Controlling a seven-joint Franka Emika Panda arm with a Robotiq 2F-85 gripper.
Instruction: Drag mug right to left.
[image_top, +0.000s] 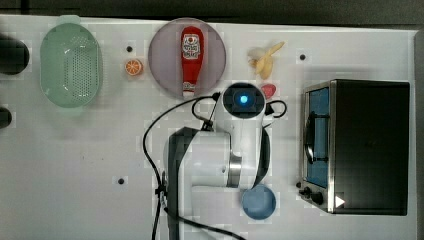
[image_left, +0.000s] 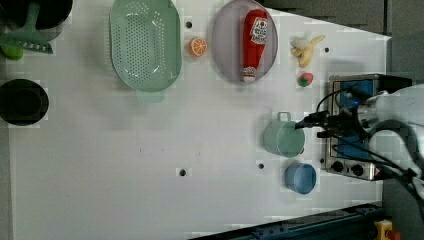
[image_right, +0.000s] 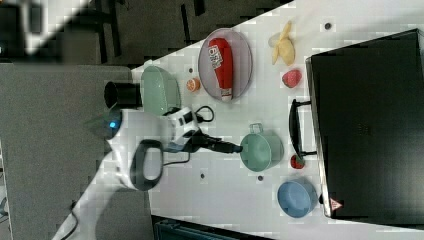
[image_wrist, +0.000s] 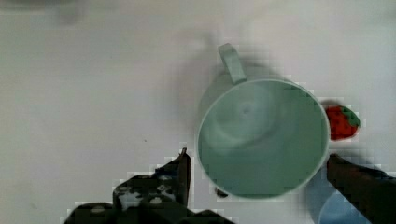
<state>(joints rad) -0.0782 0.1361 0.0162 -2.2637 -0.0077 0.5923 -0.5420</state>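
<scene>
The mug (image_wrist: 261, 140) stands upright on the white table (image_left: 125, 165), right of centre in the left view, just above the blue bowl (image_left: 301, 178). The gripper (image_wrist: 256, 170) hovers spread wide, one finger on each side of its rim; contact seems unlikely but is unclear.

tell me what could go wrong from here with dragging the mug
1. The open gripper straddles the mug with both fingers outside its rim; if the jaws close off-centre, they could tip or push it instead of gripping.
2. A strawberry sits right against the mug and the blue bowl stands close by; either may get knocked.
3. In the left view the colander and orange slice lie toward the left, where a long drag might meet them.
</scene>
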